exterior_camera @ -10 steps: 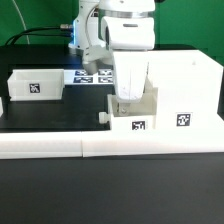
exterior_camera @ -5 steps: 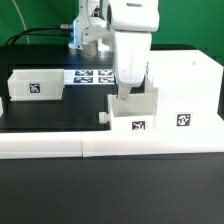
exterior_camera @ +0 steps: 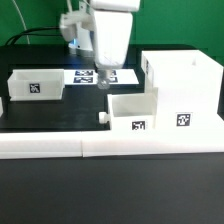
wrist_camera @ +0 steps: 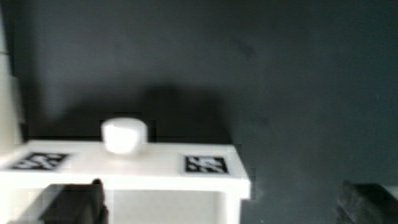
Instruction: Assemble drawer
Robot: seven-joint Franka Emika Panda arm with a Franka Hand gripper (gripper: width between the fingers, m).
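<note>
1. White plastic drawer case [exterior_camera: 185, 85] standing tall on the black desk [exterior_camera: 40, 115], toward the exterior view's right, with a square tag on its near face
2. Set against the side of the case that faces the exterior view's left, seemingly partway in: a small open-top tray [exterior_camera: 132, 112], tagged on its near side; how deep it sits cannot be told
3. Sticking out of that tray toward the exterior view's left: a small white knob [exterior_camera: 102, 117]
4. Well apart, near the exterior view's left edge: a second tray [exterior_camera: 33, 85], also tagged
5. Hanging above the desk behind the first tray, seen against the marker board [exterior_camera: 80, 77]: the hand [exterior_camera: 102, 82], touching nothing
6. Spread wide in the wrist view, fingers [wrist_camera: 68, 200] at opposite corners with nothing pinched between them
7. Also in the wrist view: the knob upright on a white panel, between two tags
8. Across the desk in front of the trays: a long low white rail [exterior_camera: 60, 148]
</note>
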